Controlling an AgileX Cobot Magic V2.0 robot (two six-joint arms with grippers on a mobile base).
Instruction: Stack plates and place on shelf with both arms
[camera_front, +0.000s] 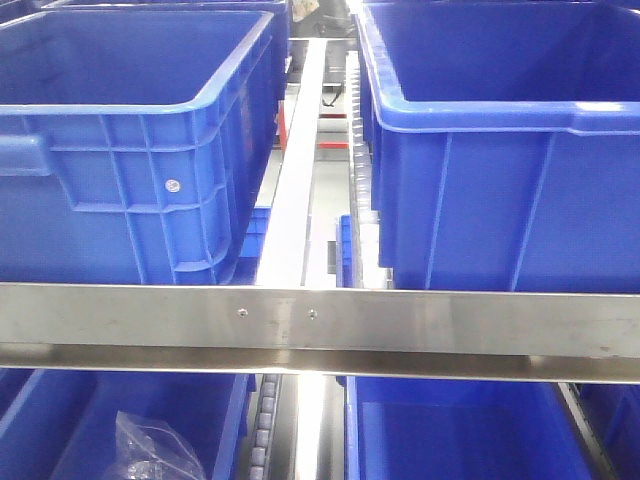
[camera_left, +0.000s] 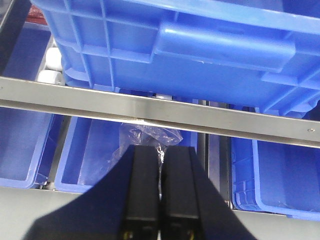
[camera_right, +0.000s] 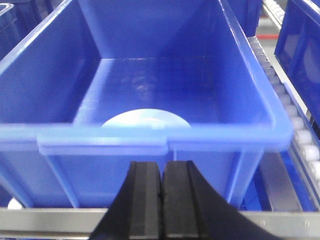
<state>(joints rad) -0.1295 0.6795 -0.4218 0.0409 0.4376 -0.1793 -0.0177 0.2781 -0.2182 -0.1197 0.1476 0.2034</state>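
Observation:
A pale blue-white plate (camera_right: 145, 118) lies on the floor of a blue bin (camera_right: 165, 135) in the right wrist view; only its far part shows above the bin's near rim, so I cannot tell whether it is one plate or two stacked. My right gripper (camera_right: 162, 170) is shut and empty, just in front of that bin's near wall, above the steel shelf rail (camera_right: 50, 216). My left gripper (camera_left: 160, 152) is shut and empty, below a steel rail (camera_left: 165, 114), pointing at a lower blue bin (camera_left: 90, 150) holding a clear plastic bag (camera_left: 150, 137). No gripper shows in the front view.
The front view shows two large blue bins (camera_front: 130, 150) (camera_front: 500, 150) on the upper shelf behind a steel rail (camera_front: 320, 320), a white divider and roller track (camera_front: 300, 180) between them, and lower bins, one with a plastic bag (camera_front: 155, 445). Roller tracks (camera_right: 295, 120) flank the right bin.

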